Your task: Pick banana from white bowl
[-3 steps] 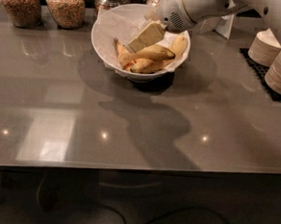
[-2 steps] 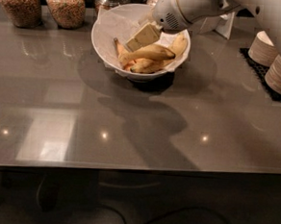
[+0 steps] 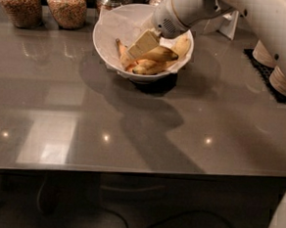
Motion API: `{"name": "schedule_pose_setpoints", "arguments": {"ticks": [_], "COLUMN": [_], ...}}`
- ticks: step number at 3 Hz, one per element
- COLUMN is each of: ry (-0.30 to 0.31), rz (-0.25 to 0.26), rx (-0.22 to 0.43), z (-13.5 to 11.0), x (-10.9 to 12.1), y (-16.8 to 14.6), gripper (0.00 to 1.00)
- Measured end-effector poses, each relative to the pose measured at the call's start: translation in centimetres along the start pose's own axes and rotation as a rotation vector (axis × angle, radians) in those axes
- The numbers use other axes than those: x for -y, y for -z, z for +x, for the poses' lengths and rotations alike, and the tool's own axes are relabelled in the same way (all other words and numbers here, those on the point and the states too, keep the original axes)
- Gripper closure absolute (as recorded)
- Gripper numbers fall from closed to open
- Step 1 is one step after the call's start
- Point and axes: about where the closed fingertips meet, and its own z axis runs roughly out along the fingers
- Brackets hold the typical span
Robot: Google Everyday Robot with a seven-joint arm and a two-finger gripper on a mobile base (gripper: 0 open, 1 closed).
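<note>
The grey table (image 3: 132, 130) stretches out nearest me. Farther on it sits the white bowl (image 3: 105, 39), with the banana (image 3: 159, 54) lying inside among thinner ones. My gripper (image 3: 138, 48) reaches down into the bowl just beside the banana; whether it holds anything I cannot tell. Glass jars (image 3: 67, 5) stand behind.

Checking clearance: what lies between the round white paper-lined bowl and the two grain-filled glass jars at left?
Camera view: only bare grey tabletop separates the white bowl from the glass jars; the gripper is inside the bowl.
</note>
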Motion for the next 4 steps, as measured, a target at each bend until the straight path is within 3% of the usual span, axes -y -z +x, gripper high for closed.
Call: {"name": "schedule_pose_setpoints", "arguments": {"ticks": [4], "ry": [-0.051], "rz": [-0.022], "rx": [-0.115], "z": [3.1], "x": [0.4], "y": [-2.8], "gripper": [0.41]}}
